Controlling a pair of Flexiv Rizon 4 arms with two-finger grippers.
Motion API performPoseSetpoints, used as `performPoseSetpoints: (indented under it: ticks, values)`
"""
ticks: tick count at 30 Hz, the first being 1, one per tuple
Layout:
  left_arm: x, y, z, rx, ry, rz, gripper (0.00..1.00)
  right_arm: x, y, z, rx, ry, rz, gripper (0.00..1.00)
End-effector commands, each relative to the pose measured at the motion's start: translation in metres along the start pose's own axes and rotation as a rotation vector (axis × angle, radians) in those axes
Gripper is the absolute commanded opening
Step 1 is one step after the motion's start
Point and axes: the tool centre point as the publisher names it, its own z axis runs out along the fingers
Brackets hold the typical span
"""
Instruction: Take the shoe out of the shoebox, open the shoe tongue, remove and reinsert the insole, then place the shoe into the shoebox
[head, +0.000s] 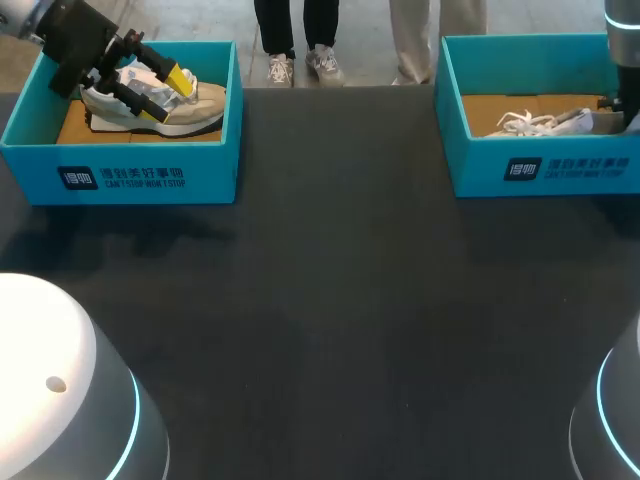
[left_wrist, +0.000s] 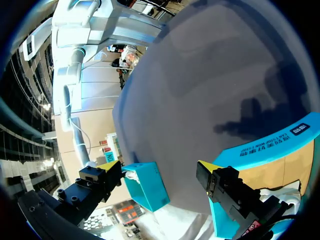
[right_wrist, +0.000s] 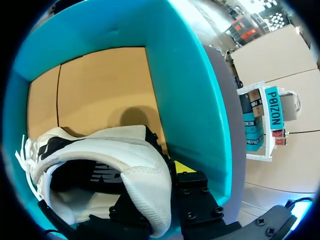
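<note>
Two teal shoeboxes sit on the dark table (head: 340, 300), well apart at its far side: the left shoebox (head: 150, 175) holds a beige-and-white shoe (head: 195, 110) lying on its sole, and the right shoebox (head: 560, 170) holds a white shoe (head: 530, 122) with loose laces. The white shoe is being set back into its box, so I judge the task to be at its last step. The left claw (head: 170, 93) hangs over the beige shoe inside the box, spread wide with nothing in its grasp. The right claw (right_wrist: 170, 190) is down in the right shoebox at the white shoe's heel, wedged close to the box wall; it has closed on the heel. The risk on the left is a shallow bite that catches only soft upper or tongue, letting the shoe sag and slip. On the right, the tight spot by the wall could snag the cardboard, so lifting the opened claw away might drag or tip the light box along with the shoe.
</note>
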Motion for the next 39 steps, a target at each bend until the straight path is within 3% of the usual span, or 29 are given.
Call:
performPoseSetpoints:
  ticks: [1, 4, 8, 9, 21, 31, 35, 39]
  values:
    - [0.000, 0.000, 0.000, 0.000, 0.003, 0.000, 1.00, 0.002, 0.004, 0.007, 0.016, 0.000, 0.001, 0.00]
    - [0.000, 0.000, 0.000, 0.000, 0.003, 0.000, 1.00, 0.002, 0.004, 0.011, 0.023, 0.000, 0.006, 0.00]
    - [0.000, 0.000, 0.000, 0.000, 0.003, 0.000, 1.00, 0.001, 0.004, 0.008, 0.022, 0.002, 0.010, 0.33]
    - [0.000, 0.000, 0.000, 0.000, 0.003, 0.000, 1.00, 0.000, 0.004, 0.007, 0.020, 0.003, 0.012, 0.35]
    - [0.000, 0.000, 0.000, 0.000, 0.003, 0.000, 1.00, -0.007, 0.005, -0.021, -0.031, 0.023, 0.038, 0.38]
    - [0.000, 0.000, 0.000, 0.000, 0.003, 0.000, 1.00, -0.016, 0.003, -0.073, -0.133, 0.103, 0.030, 0.42]
    - [0.000, 0.000, 0.000, 0.000, 0.003, 0.000, 1.00, -0.012, -0.004, -0.096, -0.174, 0.175, -0.022, 0.44]
    - [0.000, 0.000, 0.000, 0.000, 0.003, 0.000, 1.00, -0.007, -0.014, -0.116, -0.218, 0.175, -0.113, 0.44]
